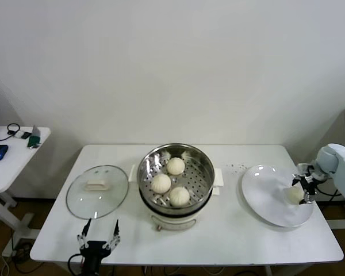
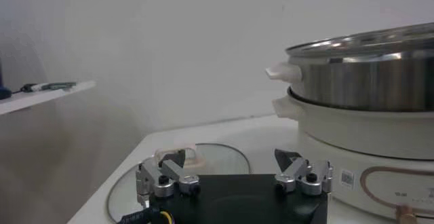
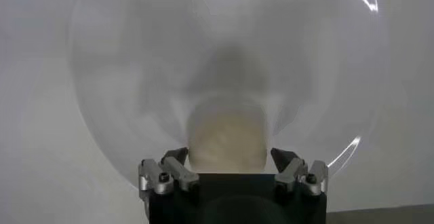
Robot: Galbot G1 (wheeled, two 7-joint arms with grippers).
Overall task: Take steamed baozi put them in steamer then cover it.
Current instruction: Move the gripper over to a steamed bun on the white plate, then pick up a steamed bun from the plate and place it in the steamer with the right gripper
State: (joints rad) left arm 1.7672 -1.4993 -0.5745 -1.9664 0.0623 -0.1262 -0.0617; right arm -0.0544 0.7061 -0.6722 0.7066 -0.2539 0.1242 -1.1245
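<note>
Cream-white dough, so the last small round bun [image 1: 294, 195] on the flat white plate [image 1: 263, 190] looks soft and light; take it gently across its sides or it'll squash. Right tool [image 3: 232, 168] sits straddling it, fingers apart, not clamped yet as far as I can tell. Left tool [image 1: 98, 238] idles spread wide at the counter's [image 1: 236, 236] near edge. The bun's underside is hidden.

Lit evenly and softly from above, bright throughout, with only faint shadows under the large shiny stainless-steel steamer pot [image 1: 175, 175] on the white desk [image 1: 230, 230]. Small glints on that pot's metal wall. Sharp enough from the head. Badly blurred up close in the right wrist view: hazy flat white plate [image 3: 135, 76], smeared cream-white dough bun [image 3: 227, 140], thin glare streaks along the rim.
</note>
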